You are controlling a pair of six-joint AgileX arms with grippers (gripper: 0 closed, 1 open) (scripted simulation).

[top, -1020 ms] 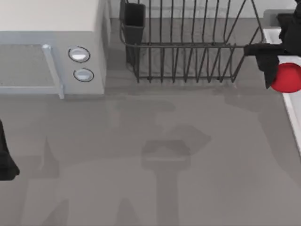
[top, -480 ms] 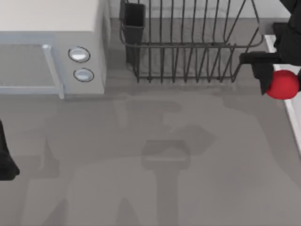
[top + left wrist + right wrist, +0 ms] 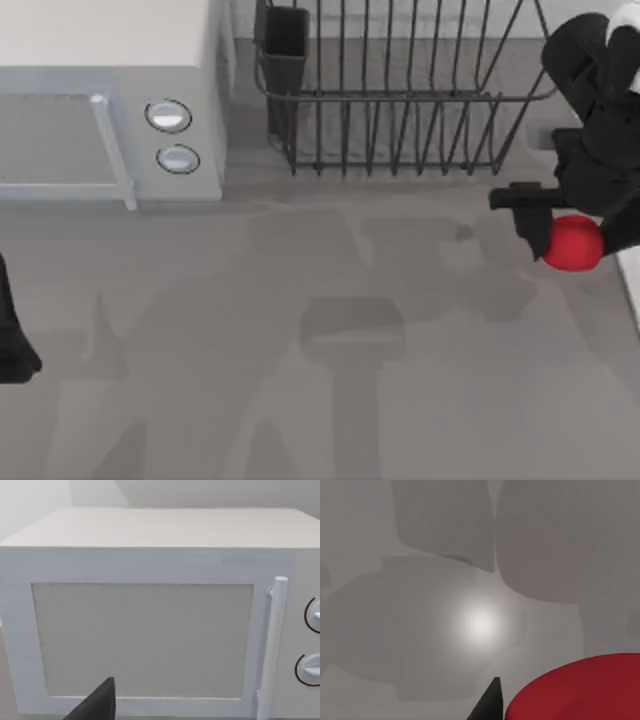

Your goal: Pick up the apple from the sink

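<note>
right claw clenched on apple | above counter, sink just beside | left claw parked, grip unclear

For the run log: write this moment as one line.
right gripper: shut on apple, beside sink | left gripper: parked, table's left edge | apple: lifted clear

Right gripper closed on load
</note>
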